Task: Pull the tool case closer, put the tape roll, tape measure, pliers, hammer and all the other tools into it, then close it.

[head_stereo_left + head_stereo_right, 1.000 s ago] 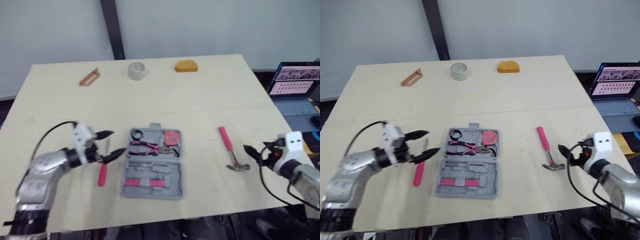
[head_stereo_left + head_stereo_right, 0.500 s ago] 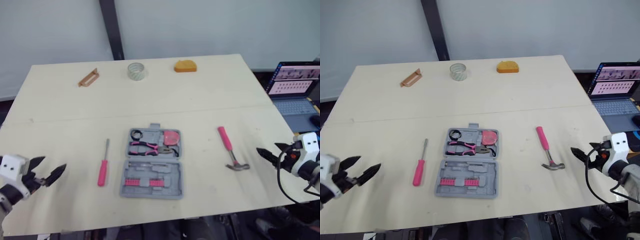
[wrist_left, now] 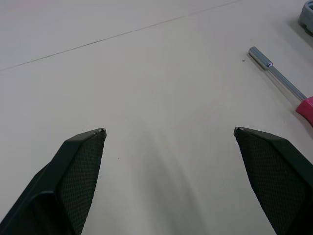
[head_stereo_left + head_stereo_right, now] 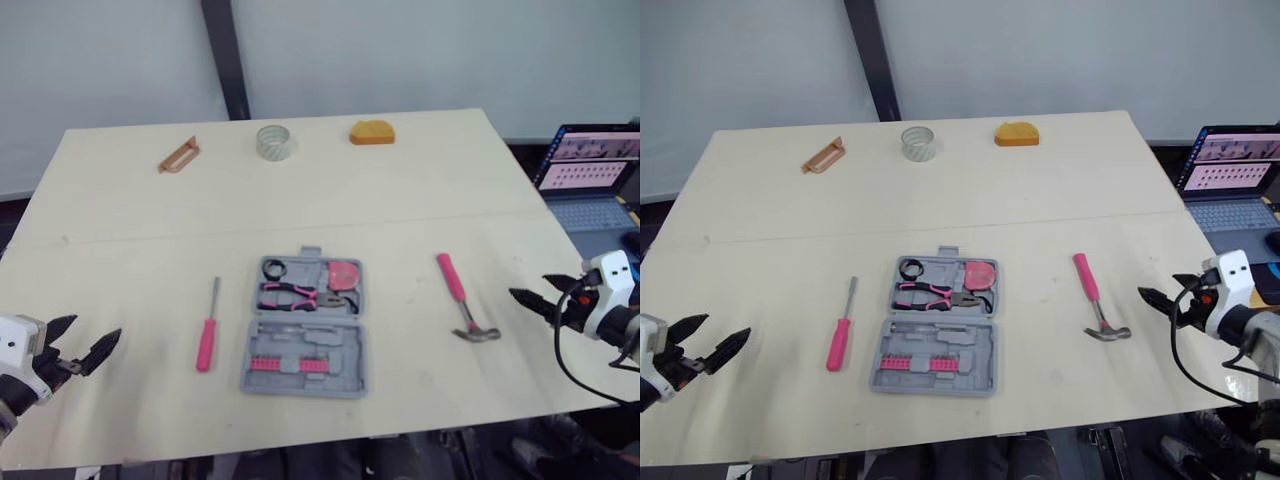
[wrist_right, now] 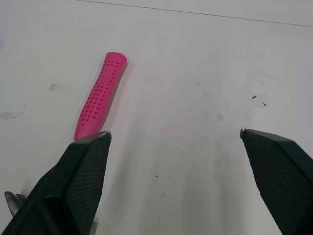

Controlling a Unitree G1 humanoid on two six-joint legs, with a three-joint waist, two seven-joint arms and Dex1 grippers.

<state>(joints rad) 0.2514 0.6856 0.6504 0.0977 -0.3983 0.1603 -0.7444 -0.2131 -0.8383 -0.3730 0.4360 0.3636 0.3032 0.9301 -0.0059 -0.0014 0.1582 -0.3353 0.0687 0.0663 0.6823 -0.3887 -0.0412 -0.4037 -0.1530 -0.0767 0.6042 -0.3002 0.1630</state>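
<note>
I see bright, even, diffuse light across table point(image 4: 420, 190). Shadows faint, soft-edged: thin one hugging hammer point(image 5: 100, 95), broad smudge on tabletop ahead of left gripper point(image 3: 168, 133). Far wall point(image 4: 400, 50) pale except for a dark strip.

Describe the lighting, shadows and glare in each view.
Left eye view: even, diffuse light on the table, no glare; the tool case casts only a thin soft shadow along its near edge; the laptop screen glows. Left wrist view: a bright highlight runs along the metal shaft of the screwdriver. Right wrist view: a faint, soft shadow lies beside the pink handle of the hammer.
</note>
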